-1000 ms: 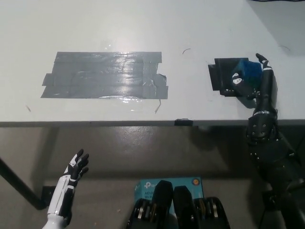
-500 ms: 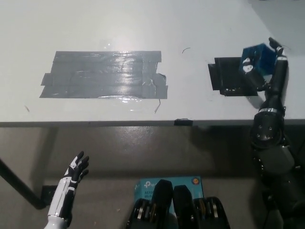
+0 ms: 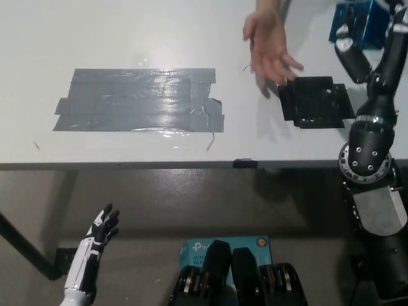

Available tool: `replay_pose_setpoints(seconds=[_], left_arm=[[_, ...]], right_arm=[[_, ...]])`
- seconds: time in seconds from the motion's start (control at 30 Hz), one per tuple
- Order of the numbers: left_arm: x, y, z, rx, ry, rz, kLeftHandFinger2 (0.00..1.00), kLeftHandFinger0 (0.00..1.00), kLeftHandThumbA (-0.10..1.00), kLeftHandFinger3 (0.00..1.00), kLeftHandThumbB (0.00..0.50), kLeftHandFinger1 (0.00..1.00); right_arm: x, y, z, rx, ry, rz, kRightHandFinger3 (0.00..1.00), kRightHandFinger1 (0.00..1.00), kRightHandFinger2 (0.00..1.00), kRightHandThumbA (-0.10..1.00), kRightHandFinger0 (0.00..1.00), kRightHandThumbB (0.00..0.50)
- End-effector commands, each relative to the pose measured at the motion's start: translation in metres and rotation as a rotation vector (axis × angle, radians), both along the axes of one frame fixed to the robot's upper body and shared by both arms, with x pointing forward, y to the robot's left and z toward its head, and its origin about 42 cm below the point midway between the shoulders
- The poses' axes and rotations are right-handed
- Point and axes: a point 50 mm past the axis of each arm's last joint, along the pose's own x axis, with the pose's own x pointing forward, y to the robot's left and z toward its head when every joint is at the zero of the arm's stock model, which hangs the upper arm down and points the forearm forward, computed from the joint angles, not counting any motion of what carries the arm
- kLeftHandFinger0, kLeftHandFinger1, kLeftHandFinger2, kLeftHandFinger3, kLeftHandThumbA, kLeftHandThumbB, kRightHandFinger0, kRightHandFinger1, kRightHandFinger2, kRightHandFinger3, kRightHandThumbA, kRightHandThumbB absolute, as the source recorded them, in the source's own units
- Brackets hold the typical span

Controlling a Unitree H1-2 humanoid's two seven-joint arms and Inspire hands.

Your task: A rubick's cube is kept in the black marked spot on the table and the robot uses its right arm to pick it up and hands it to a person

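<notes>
The black right hand (image 3: 373, 29) is raised above the far right corner of the smooth, pale grey tabletop (image 3: 127, 32), its fingers clamped around the blue-faced, blocky Rubik's cube (image 3: 356, 22), which is off the surface and partly cut off by the picture's top edge. Below it, near the tabletop's front edge, lies the glossy black taped square marker (image 3: 315, 102), bare, and a person's open palm (image 3: 271, 48) reaches in from the far edge just beside that square's left corner. A wide, wrinkled patch of shiny grey duct tape (image 3: 140, 100) covers the tabletop's middle left, while the white left hand (image 3: 102, 226) rests below the front edge at lower left with its fingers spread and holding nothing.
</notes>
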Motion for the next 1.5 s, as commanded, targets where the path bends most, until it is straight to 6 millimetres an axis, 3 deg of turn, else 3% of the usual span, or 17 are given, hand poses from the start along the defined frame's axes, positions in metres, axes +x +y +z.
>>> replay_pose_setpoints(seconds=[0.0,0.13,0.23,0.33,0.53,0.73,1.03,1.1,1.13,1.17,1.2,1.23,1.27,1.3,1.47], left_arm=[[0.000,0.001,0.013,0.029,-0.070,-0.025,1.00,1.00,1.00,1.00,0.202,1.00],[0.003,0.000,0.013,0.025,-0.073,-0.027,1.00,1.00,1.00,1.00,0.195,1.00],[0.004,-0.001,0.013,0.023,-0.070,-0.028,1.00,1.00,1.00,1.00,0.198,1.00],[0.007,-0.002,0.015,0.027,-0.071,-0.027,1.00,1.00,1.00,1.00,0.209,1.00],[0.008,-0.002,0.019,0.022,-0.085,-0.035,1.00,1.00,0.99,1.00,0.195,1.00],[0.010,-0.001,0.023,0.038,-0.092,-0.040,1.00,1.00,1.00,1.00,0.201,1.00],[0.018,-0.001,0.028,0.055,-0.110,-0.054,1.00,1.00,1.00,1.00,0.208,1.00],[0.018,-0.002,0.028,0.054,-0.112,-0.059,1.00,1.00,1.00,1.00,0.209,1.00],[0.019,-0.002,0.029,0.056,-0.115,-0.060,1.00,1.00,1.00,1.00,0.207,1.00],[0.019,-0.002,0.029,0.056,-0.116,-0.060,1.00,1.00,1.00,1.00,0.206,1.00],[0.019,-0.002,0.029,0.055,-0.117,-0.060,1.00,1.00,1.00,1.00,0.205,1.00],[0.019,-0.003,0.030,0.053,-0.118,-0.061,1.00,1.00,1.00,1.00,0.204,1.00],[0.019,-0.003,0.029,0.055,-0.119,-0.060,1.00,1.00,1.00,1.00,0.203,1.00],[0.020,-0.002,0.030,0.056,-0.122,-0.060,1.00,1.00,1.00,1.00,0.198,1.00],[0.022,-0.002,0.033,0.054,-0.125,-0.062,1.00,1.00,1.00,1.00,0.207,1.00]], right_arm=[[-0.011,0.044,0.095,-0.172,-0.207,0.117,0.94,0.37,0.88,-0.10,0.00,0.154],[0.012,0.060,0.095,-0.229,-0.129,0.159,1.00,0.40,0.91,-0.10,0.00,0.139],[0.030,0.069,0.092,-0.275,-0.088,0.186,1.00,0.43,0.92,-0.10,0.00,0.174],[0.053,0.079,0.088,-0.325,-0.023,0.193,1.00,0.43,0.92,-0.10,0.00,0.180],[0.082,0.087,0.071,-0.397,0.087,0.175,1.00,0.46,0.94,-0.10,0.00,0.183],[0.104,0.075,0.051,-0.451,0.240,0.114,0.98,0.46,0.92,-0.10,0.00,0.176],[0.111,0.052,0.028,-0.465,0.366,0.075,0.93,0.49,0.94,-0.10,0.02,0.184],[0.113,0.048,0.022,-0.483,0.421,0.098,0.89,0.51,0.85,-0.10,0.10,0.211],[0.114,0.047,0.020,-0.503,0.476,0.126,1.00,0.68,0.97,0.06,0.29,0.284],[0.115,0.046,0.019,-0.515,0.498,0.141,1.00,0.69,0.91,0.16,0.35,0.287],[0.116,0.045,0.017,-0.555,0.552,0.193,1.00,1.00,1.00,0.45,0.78,0.380],[0.117,0.043,0.014,-0.589,0.602,0.243,1.00,1.00,1.00,0.55,1.00,0.444],[0.118,0.042,0.012,-0.612,0.638,0.264,1.00,1.00,1.00,0.64,1.00,0.489],[0.118,0.042,0.012,-0.623,0.658,0.276,1.00,1.00,1.00,0.69,1.00,0.498],[0.118,0.038,0.012,-0.625,0.660,0.281,1.00,1.00,1.00,0.78,1.00,0.500]])
